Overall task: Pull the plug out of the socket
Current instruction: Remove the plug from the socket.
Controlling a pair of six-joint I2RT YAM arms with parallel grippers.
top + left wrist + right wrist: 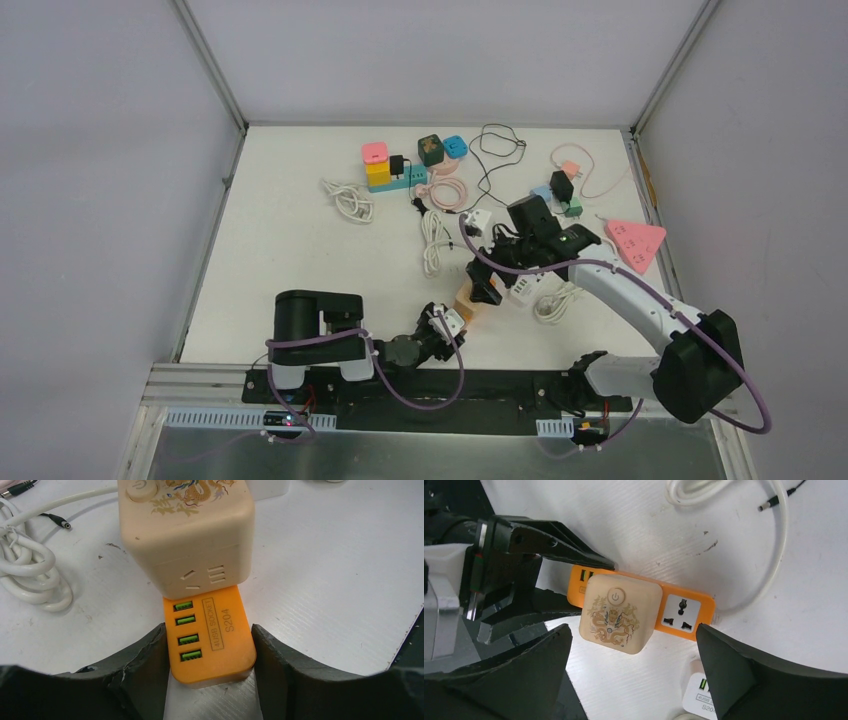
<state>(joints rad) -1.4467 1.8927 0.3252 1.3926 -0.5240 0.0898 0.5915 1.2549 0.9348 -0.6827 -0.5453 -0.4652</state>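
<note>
An orange socket strip lies flat on the white table with a beige cube plug, dragon-printed, seated in it. My left gripper grips the strip's USB end, both fingers pressed against its long sides. From above, the plug covers the strip's middle and an empty outlet of the orange socket shows beside it. My right gripper hovers open above the plug, its fingers wide apart on either side and touching nothing. In the top view both grippers meet at the socket near the table's front.
A white USB socket lies just beside the orange strip under my right finger. White cable coils sit to the left. Farther back stand a pink triangular socket, yellow and pink cubes and more cords.
</note>
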